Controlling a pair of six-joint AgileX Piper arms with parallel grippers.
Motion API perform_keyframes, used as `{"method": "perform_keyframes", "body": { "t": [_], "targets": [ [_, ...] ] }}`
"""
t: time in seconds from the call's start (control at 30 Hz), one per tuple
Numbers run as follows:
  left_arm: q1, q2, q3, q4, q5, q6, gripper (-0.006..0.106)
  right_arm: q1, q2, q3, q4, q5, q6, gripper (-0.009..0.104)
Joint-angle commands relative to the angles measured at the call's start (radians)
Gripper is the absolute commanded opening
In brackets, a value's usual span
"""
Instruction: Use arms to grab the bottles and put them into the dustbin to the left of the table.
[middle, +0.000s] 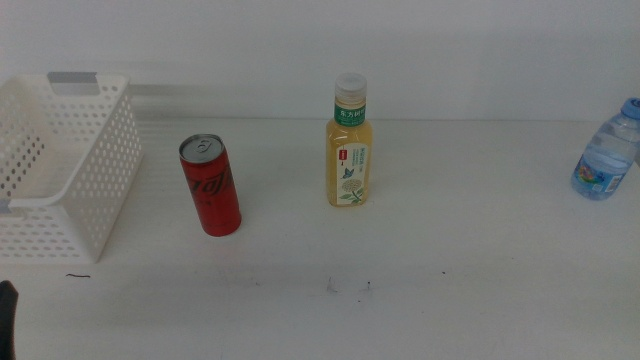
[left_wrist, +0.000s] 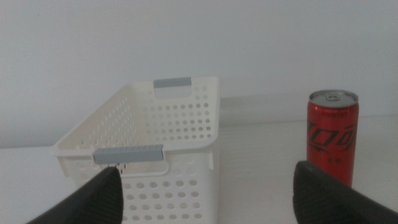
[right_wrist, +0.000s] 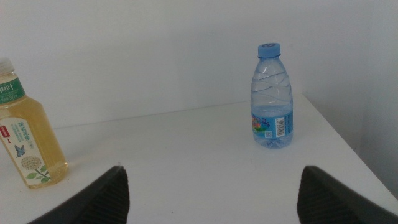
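A red soda can (middle: 210, 186) stands upright left of centre on the white table. A yellow tea bottle (middle: 350, 146) with white cap and green label stands at the centre. A small clear water bottle (middle: 606, 155) with blue cap stands at the far right edge. The white perforated dustbin (middle: 60, 180) with grey handles sits at the far left. My left gripper (left_wrist: 208, 196) is open and empty, facing the dustbin (left_wrist: 149, 149) and the can (left_wrist: 332, 137); it shows as a dark tip (middle: 6, 318) at the bottom left. My right gripper (right_wrist: 211, 196) is open and empty, facing the water bottle (right_wrist: 272, 96) and the tea bottle (right_wrist: 28, 137).
The table's right edge (right_wrist: 348, 149) runs close beside the water bottle. A white wall stands behind the table. Small dark marks (middle: 350, 288) lie on the table's front middle.
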Motion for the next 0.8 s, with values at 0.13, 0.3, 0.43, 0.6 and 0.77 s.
{"method": "perform_keyframes", "body": {
  "t": [0.13,0.3,0.43,0.6,0.77],
  "targets": [
    [-0.003,-0.004,0.000,0.000,-0.041,-0.002,0.094,-0.006,-0.004,0.003,-0.008,-0.008,-0.005,0.091],
    [-0.003,-0.004,0.000,0.000,-0.076,-0.002,0.094,-0.006,-0.004,0.003,-0.008,-0.008,-0.005,0.091],
    [-0.032,0.029,0.000,0.000,-0.108,-0.004,0.094,-0.006,-0.004,0.003,-0.008,-0.008,-0.005,0.091],
    [-0.176,0.281,0.000,0.000,-0.256,-0.002,0.094,-0.006,-0.004,0.003,-0.008,-0.008,-0.005,0.091],
    [-0.316,0.654,0.000,-0.021,-0.514,-0.004,0.094,-0.006,-0.004,0.003,-0.008,-0.008,-0.005,0.091]
  ]
}}
